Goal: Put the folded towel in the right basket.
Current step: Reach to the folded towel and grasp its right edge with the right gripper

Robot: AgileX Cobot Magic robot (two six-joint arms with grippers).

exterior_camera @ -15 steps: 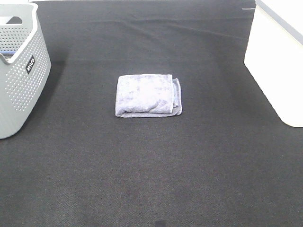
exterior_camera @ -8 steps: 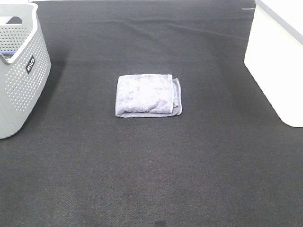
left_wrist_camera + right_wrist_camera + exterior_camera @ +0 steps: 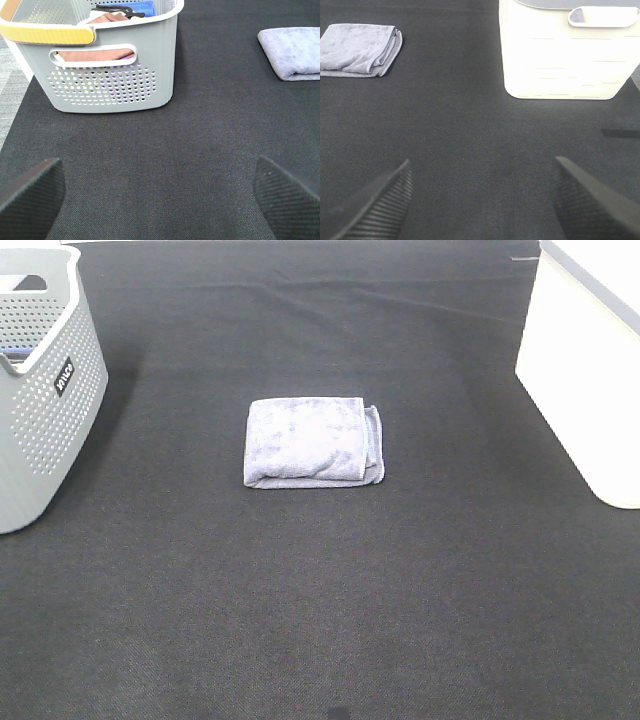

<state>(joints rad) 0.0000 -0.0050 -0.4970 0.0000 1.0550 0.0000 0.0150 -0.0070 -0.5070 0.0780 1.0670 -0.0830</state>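
Observation:
A folded lavender-grey towel [image 3: 312, 442] lies flat on the black cloth in the middle of the table. It also shows in the left wrist view [image 3: 292, 52] and the right wrist view [image 3: 361, 49]. The white right basket [image 3: 590, 360] stands at the right edge, and shows in the right wrist view [image 3: 565, 50]. My left gripper [image 3: 160, 192] is open and empty, well short of the towel. My right gripper [image 3: 482, 200] is open and empty, between towel and basket. Neither arm shows in the high view.
A grey perforated basket [image 3: 40, 390] stands at the left edge; in the left wrist view [image 3: 105, 65] it has a yellow handle and holds brown and blue cloths. The black cloth [image 3: 320, 600] covers the table.

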